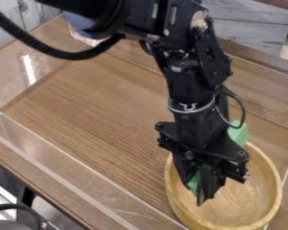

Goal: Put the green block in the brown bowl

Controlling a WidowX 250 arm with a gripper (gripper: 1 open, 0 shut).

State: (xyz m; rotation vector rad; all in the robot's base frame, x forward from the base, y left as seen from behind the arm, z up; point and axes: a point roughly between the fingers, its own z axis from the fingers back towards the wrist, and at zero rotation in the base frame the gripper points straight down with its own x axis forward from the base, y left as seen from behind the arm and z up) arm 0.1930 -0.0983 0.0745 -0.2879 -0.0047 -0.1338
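Note:
My gripper [207, 186] points almost straight down into the brown bowl [262, 194], a wide shallow bowl of tan wood at the table's near right. Its dark fingers are shut, with their tips low inside the bowl, just above the floor. One end of the green block [240, 133] sticks out to the right of the gripper's body, above the bowl's far rim. The middle of the bar is hidden behind the gripper, and its other end shows at the shut fingers. The black arm reaches in from the upper left.
The wooden table top [86, 108] spreads to the left and behind the bowl. A clear plastic wall [26, 148] edges the table's near left side. The bowl sits close to the table's near right corner.

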